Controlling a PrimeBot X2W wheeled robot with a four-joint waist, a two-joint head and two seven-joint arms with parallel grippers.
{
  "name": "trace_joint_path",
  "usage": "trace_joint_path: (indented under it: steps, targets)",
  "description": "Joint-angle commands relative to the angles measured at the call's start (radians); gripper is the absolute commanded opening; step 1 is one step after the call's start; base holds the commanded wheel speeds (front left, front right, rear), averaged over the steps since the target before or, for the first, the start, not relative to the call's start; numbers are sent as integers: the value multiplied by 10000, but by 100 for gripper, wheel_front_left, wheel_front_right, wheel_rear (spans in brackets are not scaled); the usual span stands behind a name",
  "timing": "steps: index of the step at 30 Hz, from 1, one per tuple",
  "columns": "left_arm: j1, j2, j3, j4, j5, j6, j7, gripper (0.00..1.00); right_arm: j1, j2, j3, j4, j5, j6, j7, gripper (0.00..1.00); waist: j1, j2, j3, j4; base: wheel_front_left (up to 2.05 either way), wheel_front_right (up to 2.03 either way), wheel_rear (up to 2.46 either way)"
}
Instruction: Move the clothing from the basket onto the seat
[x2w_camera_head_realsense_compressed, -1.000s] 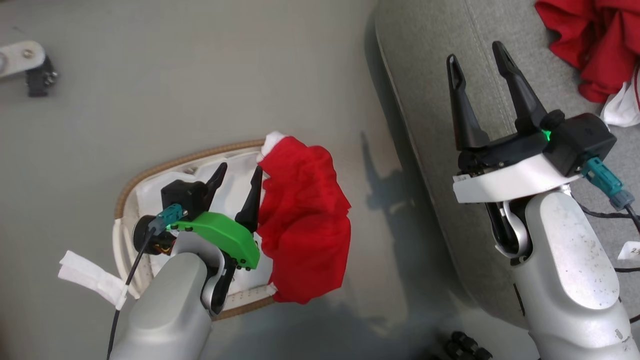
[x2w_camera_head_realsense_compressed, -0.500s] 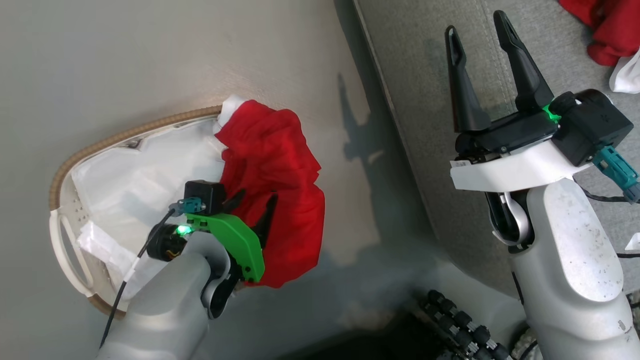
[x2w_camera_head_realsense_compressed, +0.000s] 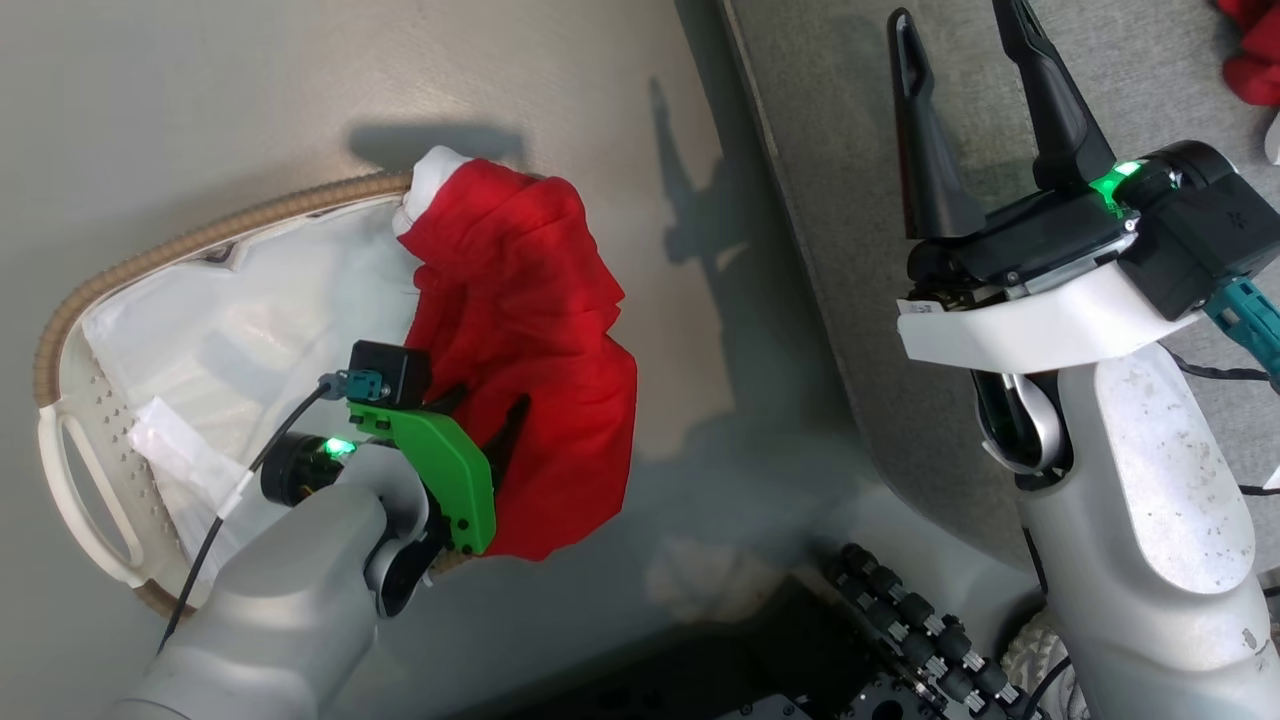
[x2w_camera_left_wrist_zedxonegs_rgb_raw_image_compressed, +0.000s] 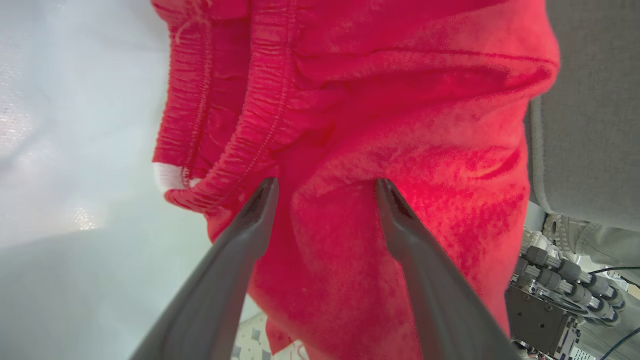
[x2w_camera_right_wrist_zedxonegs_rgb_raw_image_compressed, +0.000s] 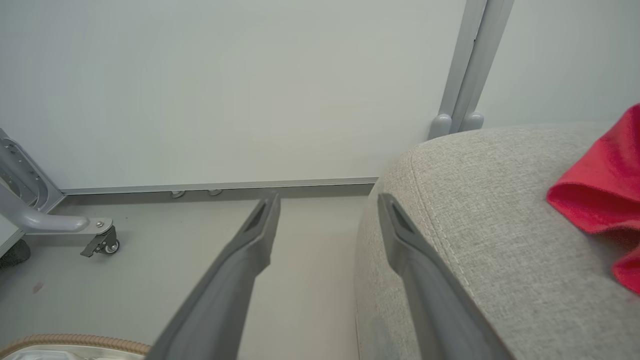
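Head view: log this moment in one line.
left gripper: open, astride red garment | red garment: draped over basket rim | right gripper: open, empty, by seat edge

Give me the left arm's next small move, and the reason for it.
Probably close the left gripper on the clothing. Its jaws stand open with red fabric right between the tips, so a grasp looks ready. The garment hangs over the rim of the basket and is not yet on the seat.
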Motion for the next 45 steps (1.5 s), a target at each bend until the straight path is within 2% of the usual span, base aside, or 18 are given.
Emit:
trace_joint_path:
  steps: [1,9,18,27,28,30,37,45]
  targets:
    - [-271,112,-191,44,-115,-30,-30,100,-110,-16,22,-96,-31,-14,-20,100,-1,0,196,-14,0,0,0]
    - [-1054,233,-1213,64,-89,-30,-456,100,-278,-15,98,-421,-85,-14,-20,100,-1,0,719,14,0,0,0]
    - [-1268,303,-1589,-582,-457,-30,184,100,-368,-15,212,-533,-106,-14,-20,100,-1,0,939,80,0,0,0]
    - [-1112,410,-1623,-836,-695,-30,1411,100,-377,-15,241,-524,-4,-14,-20,100,-1,0,935,53,0,0,0]
    - [-1099,404,-1623,-821,-728,-30,1503,62,-379,-15,252,-515,1,-14,-20,100,-1,0,926,46,0,0,0]
    - [-1075,405,-1623,-853,-824,-30,1661,0,-388,-16,256,-499,18,-14,-20,100,-1,0,901,30,0,0,0]
    - [-959,489,-1616,-852,-1199,-30,1181,0,-458,-16,336,-279,135,-14,-20,100,-1,0,486,-91,0,0,0]
    - [-288,245,-1620,-934,-1672,-30,-69,0,-76,-15,308,210,-80,-14,-20,100,-1,0,-935,125,0,0,0]
